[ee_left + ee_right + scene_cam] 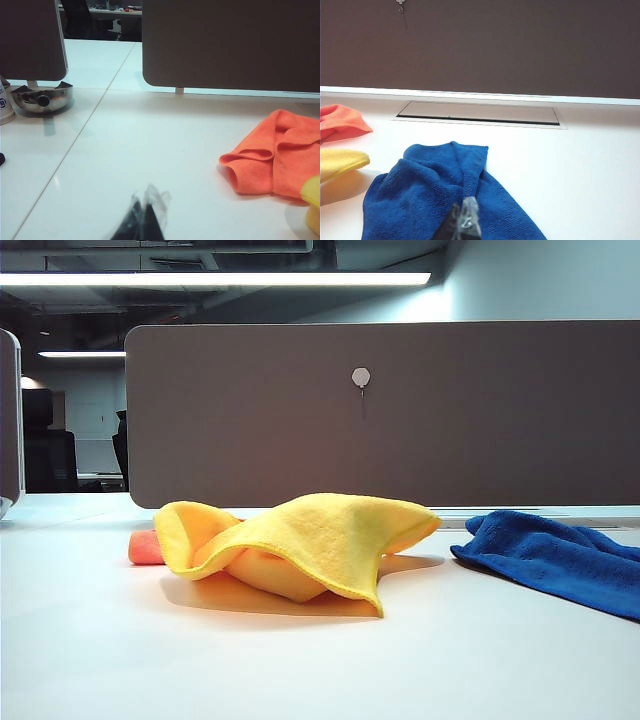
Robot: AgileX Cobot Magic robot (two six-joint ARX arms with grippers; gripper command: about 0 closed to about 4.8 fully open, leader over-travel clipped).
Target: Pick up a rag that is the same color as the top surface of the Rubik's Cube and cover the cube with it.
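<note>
On the white table point(300, 670), yellow rag point(320, 535) draped in a mound, cube hidden, blue cloth point(560, 555) beside, orange cloth point(280, 155) behind, left gripper point(145, 222) closed, empty, right gripper point(462, 225) closed over blue cloth.

Right gripper point(462, 222) closed over blue cloth point(435, 195); yellow rag point(340, 162) and orange cloth point(340, 121) beyond

Ceiling strip light point(215, 279) glaring, bright white table point(300, 670), soft shadows, near hands blurred
</note>
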